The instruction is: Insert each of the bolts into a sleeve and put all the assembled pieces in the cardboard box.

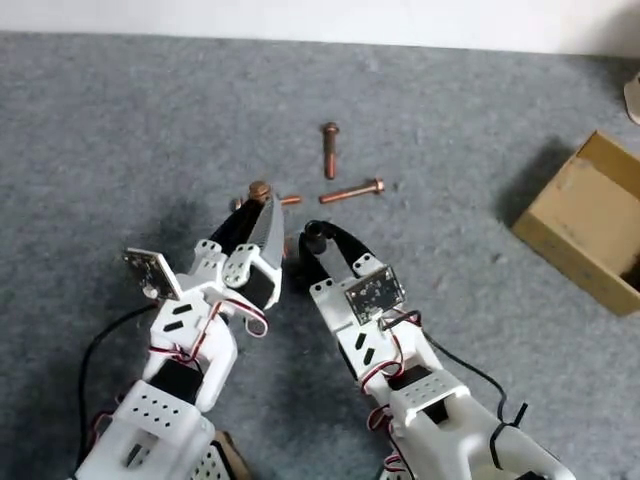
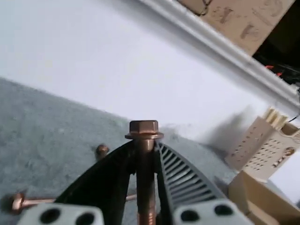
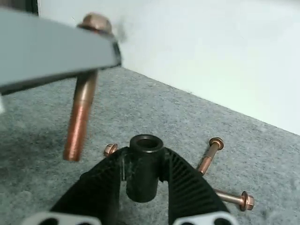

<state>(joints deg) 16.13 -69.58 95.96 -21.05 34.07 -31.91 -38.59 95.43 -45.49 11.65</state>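
My left gripper (image 1: 262, 207) is shut on a copper bolt (image 2: 145, 173), held upright with its hex head (image 1: 259, 189) above the fingertips. In the right wrist view the same bolt (image 3: 80, 117) hangs shank-down, up and to one side of the sleeve's mouth. Close beside it, my right gripper (image 1: 318, 238) is shut on a black sleeve (image 3: 144, 166), which stands upright with its open end up. Two loose bolts (image 1: 330, 150) (image 1: 352, 191) lie on the grey carpet just beyond both grippers. A third loose bolt (image 1: 290, 200) is partly hidden behind the left gripper.
The cardboard box (image 1: 585, 225) stands open at the right edge of the carpet, well away from both arms. The white wall meets the carpet at the back. Bare carpet stretches between the bolts and the box.
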